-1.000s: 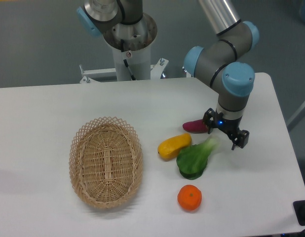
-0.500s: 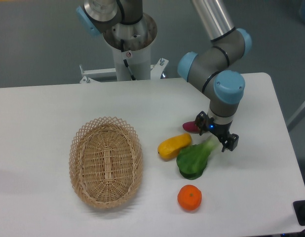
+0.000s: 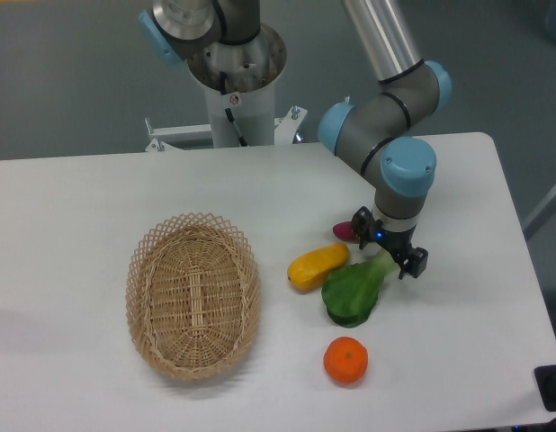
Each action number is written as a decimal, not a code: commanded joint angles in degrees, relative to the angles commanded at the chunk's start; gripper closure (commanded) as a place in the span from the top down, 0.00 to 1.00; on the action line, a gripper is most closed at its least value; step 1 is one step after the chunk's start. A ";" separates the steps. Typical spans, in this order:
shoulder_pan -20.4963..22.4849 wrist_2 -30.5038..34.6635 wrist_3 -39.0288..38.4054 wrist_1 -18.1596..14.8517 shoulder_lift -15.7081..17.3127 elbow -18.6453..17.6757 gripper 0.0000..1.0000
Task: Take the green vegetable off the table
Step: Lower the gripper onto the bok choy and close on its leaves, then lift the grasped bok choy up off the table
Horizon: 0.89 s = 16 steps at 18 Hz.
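The green vegetable (image 3: pixel 352 291) lies on the white table (image 3: pixel 80 216), right of centre, dark leaves toward the front and pale stem pointing up-right. My gripper (image 3: pixel 389 251) hangs directly over the stem end, its black fingers (image 3: pixel 416 263) spread to either side, open and holding nothing. I cannot tell whether the fingers touch the stem.
A yellow oblong vegetable (image 3: pixel 318 265) lies just left of the green one, nearly touching it. A dark red item (image 3: pixel 344 231) peeks out behind the gripper. An orange fruit (image 3: pixel 345 360) sits in front. A wicker basket (image 3: pixel 193 293) stands to the left.
The arm has moved left and slightly down, bringing the gripper from right of the stem to over it. The vegetable has not moved.
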 joint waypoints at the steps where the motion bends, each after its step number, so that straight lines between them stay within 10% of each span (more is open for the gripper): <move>1: 0.00 0.00 0.00 0.35 -0.09 -0.09 1.00; 5: -0.09 0.00 -1.14 1.32 -0.09 -0.09 0.67; 16: -0.09 -0.18 -1.23 1.23 -0.09 0.88 0.39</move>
